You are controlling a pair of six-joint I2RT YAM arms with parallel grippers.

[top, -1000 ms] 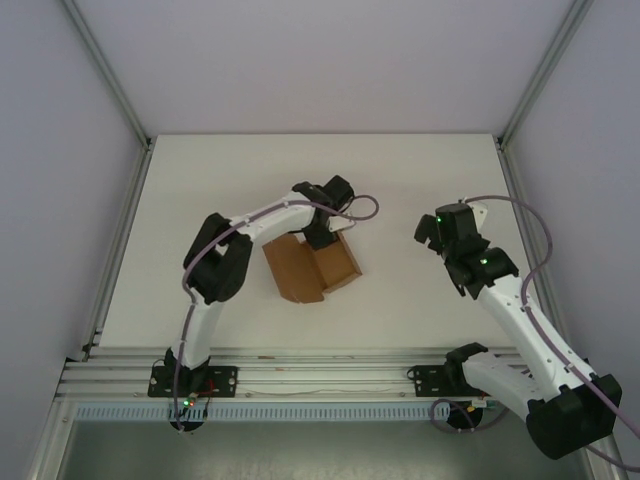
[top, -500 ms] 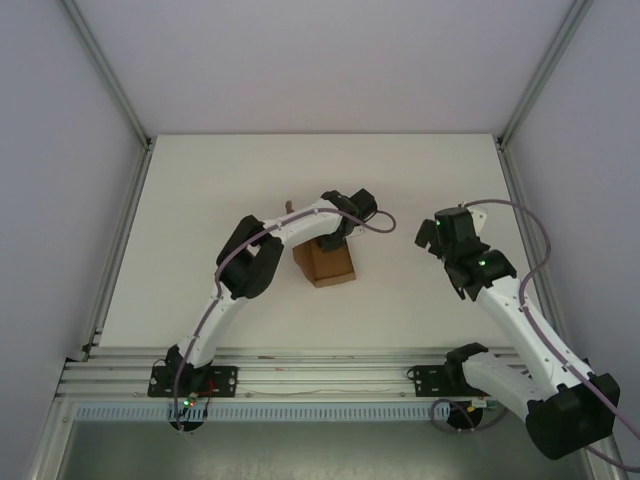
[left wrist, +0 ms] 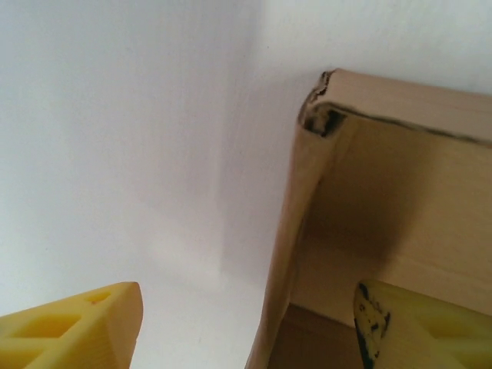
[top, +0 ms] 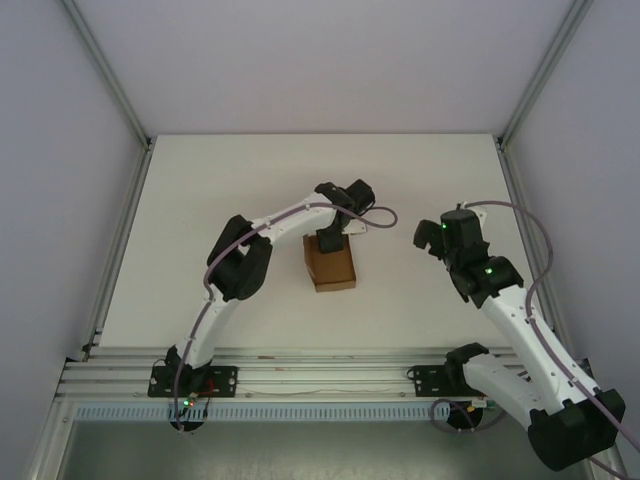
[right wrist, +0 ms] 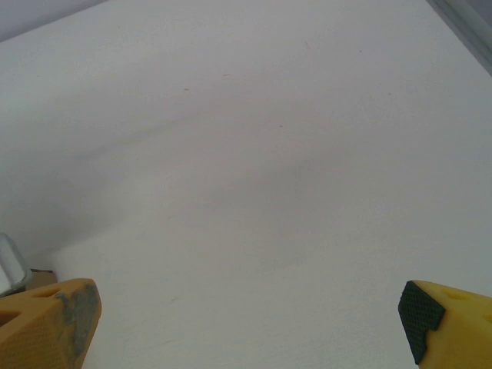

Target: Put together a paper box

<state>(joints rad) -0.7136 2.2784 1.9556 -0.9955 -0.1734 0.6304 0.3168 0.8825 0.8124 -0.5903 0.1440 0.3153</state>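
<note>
Nearest: grooved aluminium rail (top: 320, 375) along the table's near edge, both arm bases bolted to it.

White-and-black left arm (top: 240, 265) bends at the elbow, then reaches forward and across to its right. Mauve cable loops off its wrist.

Left gripper (top: 328, 242) points down onto the far end of the paper box (top: 331, 268), a small rectangular one of plain brown cardboard lying on the matte white table (top: 200, 200). The wrist covers the box's far edge from above.

Left wrist view: left gripper (left wrist: 247, 301) spread wide, yellow fingers (left wrist: 77, 327) astride one upright side wall of the paper box (left wrist: 384, 207). One finger outside over the table, the other, dark-scuffed, inside the box. A gap shows on each side of the wall; nothing clamped. Ahead of the fingers, the box corner is frayed and dark-marked.

White-and-black right arm (top: 520, 320) rises from its base, leaning inward. Right gripper (top: 430, 235) sits well to the right of the box, apart from it.

Right wrist view: right gripper (right wrist: 250, 304) wide open, bare table between its fingers, holding nothing. Small grey metal part (right wrist: 8, 265) at the left edge; cannot tell what it is.

Beyond both tools: open table, then aluminium frame posts (top: 105, 70) and pale grey walls (top: 320, 60).
</note>
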